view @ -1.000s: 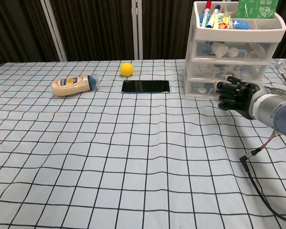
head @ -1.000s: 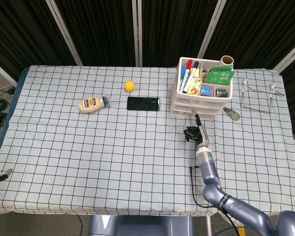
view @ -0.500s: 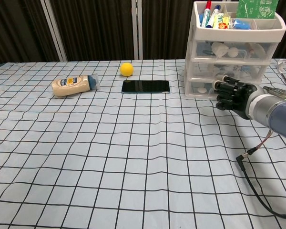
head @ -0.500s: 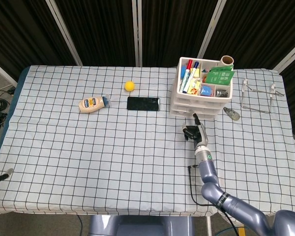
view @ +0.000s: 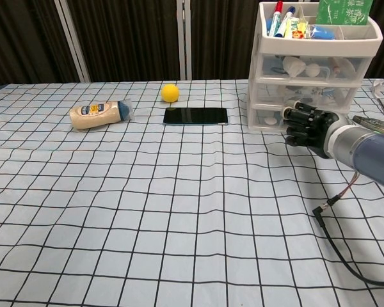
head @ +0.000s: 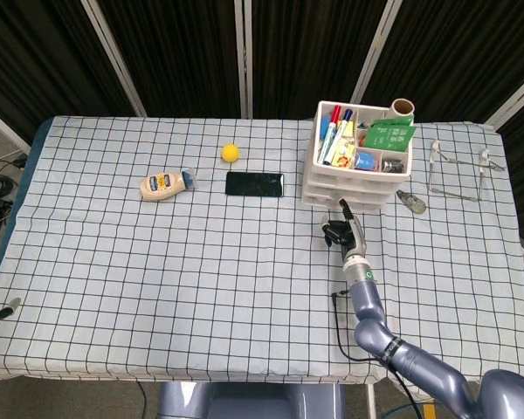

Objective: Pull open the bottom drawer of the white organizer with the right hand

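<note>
Black curtains with pale uprights back a table (head: pixel 157 288) covered in a white cloth with a dark grid. On the far right part of the table stands the white organizer (head: pixel 356 179), three drawers high, with markers and a green packet in its top tray. Its bottom drawer (view: pixel 269 119) appears pushed in, flush with the drawers above, as far as the chest view shows. The right hand (view: pixel 309 128) is raised just in front of that drawer, its dark fingers (view: pixel 294 126) curled in side by side toward the drawer face and holding nothing; whether they touch the drawer cannot be told (the hand hides the handle area). A thin black cable (view: pixel 345 256) trails from the right forearm across the cloth. To the left of the organizer lie a black phone (head: pixel 254 184), a yellow ball (head: pixel 230 153) and a mayonnaise bottle (head: pixel 164 185) on its side. The tip of the left hand is seen at the left edge of the head view
</note>
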Motion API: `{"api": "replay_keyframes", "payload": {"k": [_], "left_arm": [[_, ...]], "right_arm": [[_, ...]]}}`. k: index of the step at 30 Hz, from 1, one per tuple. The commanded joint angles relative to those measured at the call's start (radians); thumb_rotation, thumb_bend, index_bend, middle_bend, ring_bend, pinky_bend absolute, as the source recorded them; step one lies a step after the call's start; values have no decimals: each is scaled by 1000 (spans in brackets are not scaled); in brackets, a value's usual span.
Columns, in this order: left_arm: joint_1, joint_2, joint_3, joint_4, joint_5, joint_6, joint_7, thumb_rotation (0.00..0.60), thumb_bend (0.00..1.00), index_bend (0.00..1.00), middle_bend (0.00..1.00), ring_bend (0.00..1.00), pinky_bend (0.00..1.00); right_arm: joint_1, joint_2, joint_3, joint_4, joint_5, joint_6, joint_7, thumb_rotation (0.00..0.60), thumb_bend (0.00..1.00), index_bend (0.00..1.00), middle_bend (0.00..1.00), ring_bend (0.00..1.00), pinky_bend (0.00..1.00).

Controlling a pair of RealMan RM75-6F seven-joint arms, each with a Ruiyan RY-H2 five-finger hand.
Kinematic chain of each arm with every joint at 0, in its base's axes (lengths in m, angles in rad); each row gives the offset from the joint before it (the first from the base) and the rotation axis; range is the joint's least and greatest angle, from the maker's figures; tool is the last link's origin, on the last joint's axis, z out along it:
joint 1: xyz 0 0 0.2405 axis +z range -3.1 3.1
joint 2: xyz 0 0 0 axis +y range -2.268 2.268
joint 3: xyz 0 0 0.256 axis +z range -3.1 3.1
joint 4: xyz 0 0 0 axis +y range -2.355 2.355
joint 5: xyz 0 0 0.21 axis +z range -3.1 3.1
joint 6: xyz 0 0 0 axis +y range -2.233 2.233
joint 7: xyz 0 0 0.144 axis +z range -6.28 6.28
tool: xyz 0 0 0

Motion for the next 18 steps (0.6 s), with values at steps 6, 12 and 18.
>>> {"api": "replay_keyframes", "payload": {"k": [6,12,18], "left_arm": [[-1,1,1,0,-2,-2,-3,600,44,0,0,0,0],[-1,2,3,-2,0,-2,-2,600,44,0,0,0,0],[-1,2,4,-2,1,-2,-1,600,44,0,0,0,0]], "right_arm": [[3,1,14,3,11,-33,20,600,493,222,992,993,862],[3,-2,16,12,9,-51,32,600,493,251,992,993,861],[-5,0,14,0,-1,-54,38,600,494,262,992,993,861]]}}
